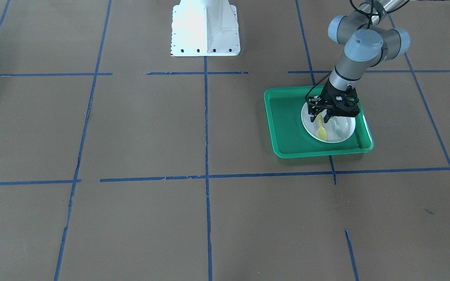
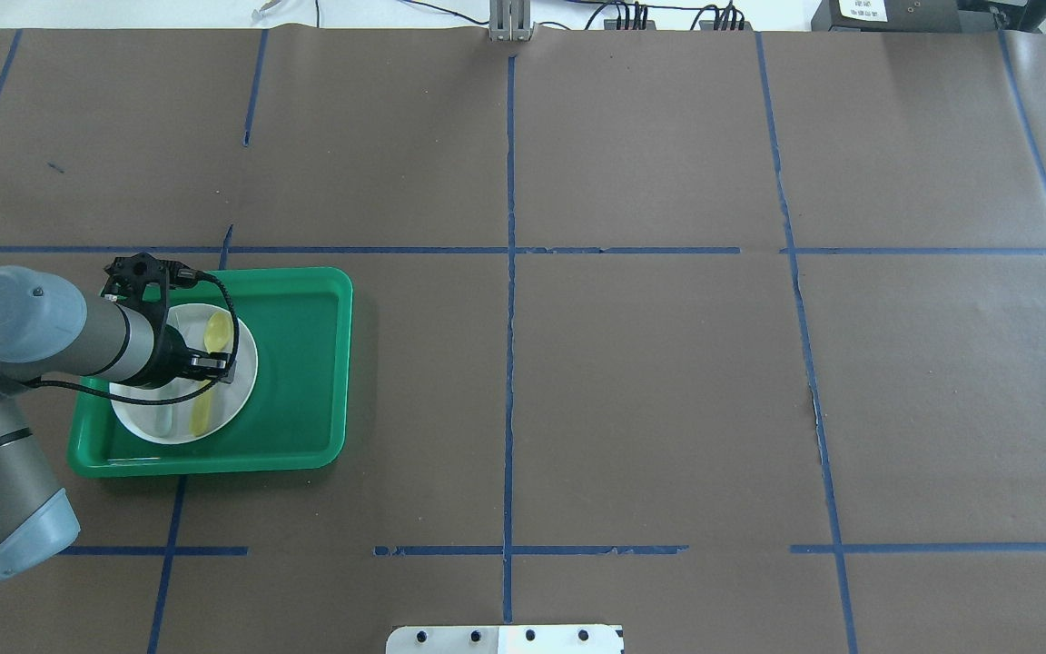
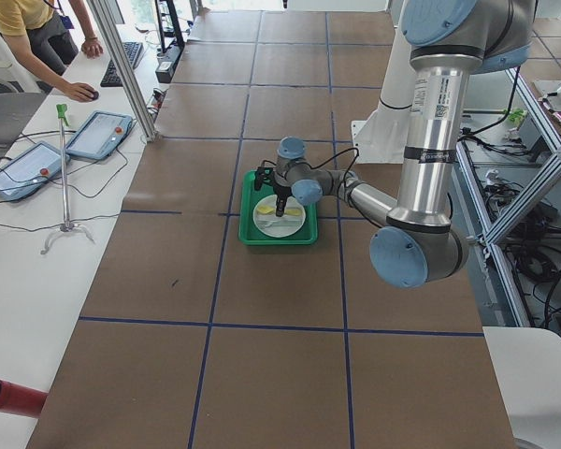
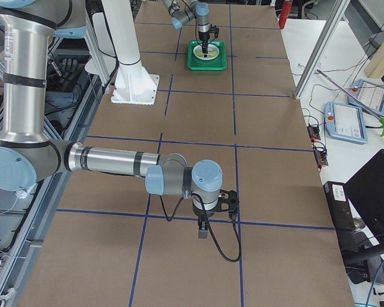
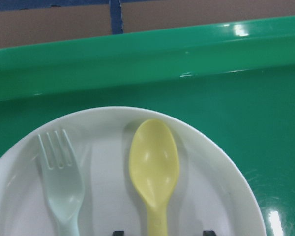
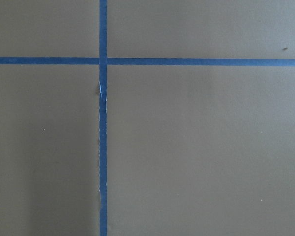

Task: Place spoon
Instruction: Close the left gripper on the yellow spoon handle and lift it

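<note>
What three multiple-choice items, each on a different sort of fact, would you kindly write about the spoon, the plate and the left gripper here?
1. Where does the spoon lie?
A. on the floor of the green tray, off the plate
B. on the white plate inside the tray
C. lifted clear in the air

2. How many utensils are on the plate?
A. one
B. three
C. two

3. How is the left gripper?
A. open, with a finger on either side of the spoon's handle
B. shut on the spoon's bowl
C. shut on the plate's rim

Answers:
1 B: the left wrist view shows the spoon flat on the plate, with the tray's wall behind it.
2 C: the spoon and a pale fork lie side by side.
3 A: the fingertips sit apart with the handle between them.
</note>
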Motion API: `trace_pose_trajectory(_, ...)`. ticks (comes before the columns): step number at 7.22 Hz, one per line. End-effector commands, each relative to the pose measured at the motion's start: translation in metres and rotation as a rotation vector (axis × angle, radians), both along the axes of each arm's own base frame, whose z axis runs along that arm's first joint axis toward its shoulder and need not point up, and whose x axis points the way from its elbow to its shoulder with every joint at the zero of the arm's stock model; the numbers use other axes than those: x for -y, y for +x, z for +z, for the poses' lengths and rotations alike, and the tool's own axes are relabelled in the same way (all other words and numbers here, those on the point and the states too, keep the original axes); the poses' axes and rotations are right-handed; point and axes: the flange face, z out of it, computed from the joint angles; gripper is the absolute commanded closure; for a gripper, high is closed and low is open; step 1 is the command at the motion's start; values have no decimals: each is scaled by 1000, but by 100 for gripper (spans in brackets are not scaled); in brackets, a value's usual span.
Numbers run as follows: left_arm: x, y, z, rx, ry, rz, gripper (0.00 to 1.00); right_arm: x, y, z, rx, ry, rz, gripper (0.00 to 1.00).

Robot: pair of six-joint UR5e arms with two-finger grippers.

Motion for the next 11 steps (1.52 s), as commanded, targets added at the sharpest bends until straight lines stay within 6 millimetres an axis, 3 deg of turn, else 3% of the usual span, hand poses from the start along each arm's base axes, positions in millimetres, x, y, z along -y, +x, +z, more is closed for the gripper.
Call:
trace_pose_trajectory(1, -1, -1, 2, 0, -4, 3, 49, 0, 0, 0, 0, 0, 0, 0)
trace_pose_trajectory(2, 0, -1, 3, 1, -5, 3, 49, 0, 0, 0, 0, 0, 0, 0)
trace_pose_trajectory(3, -1, -2, 2, 0, -5, 5, 56, 0, 0, 0, 0, 0, 0, 0)
trace_pose_trajectory(5, -1, -3, 1, -1, -7, 3, 93, 0, 0, 0, 0, 0, 0, 0)
trace_pose_trajectory(6, -2, -4, 1, -1, -7, 3, 99, 0, 0, 0, 0, 0, 0, 0)
trace_pose_trajectory(9, 1, -8, -8, -6, -3, -6, 100, 0, 0, 0, 0, 0, 0, 0)
trace_pose_trajectory(11, 1, -10, -51, 17, -32, -15, 100, 0, 0, 0, 0, 0, 0, 0)
